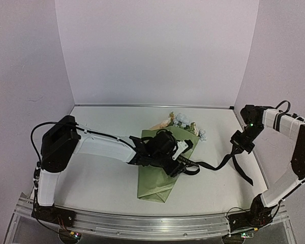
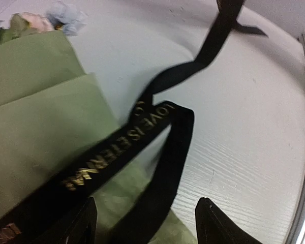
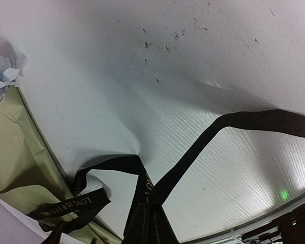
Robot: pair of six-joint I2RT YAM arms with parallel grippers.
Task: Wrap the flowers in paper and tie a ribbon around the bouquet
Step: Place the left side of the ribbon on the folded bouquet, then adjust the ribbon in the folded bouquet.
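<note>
You're hovering left gripper point(image 2: 147, 202) over green paper point(image 2: 40, 127), fingers standing apart; right gripper point(image 3: 148, 216) clamping black ribbon point(image 2: 173, 127).

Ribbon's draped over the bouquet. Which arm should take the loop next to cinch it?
Left, probably. The left tool hangs open directly over the ribbon loop lying on the paper. The right tool is shut on the ribbon's other stretch, out beside the bouquet, so it better serves as anchor.

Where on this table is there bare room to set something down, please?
Bare table lies far left, between the back wall and the left arm, and near right, between the bouquet and the right arm. The middle is crowded: the ribbon stretches from bouquet to right gripper.
</note>
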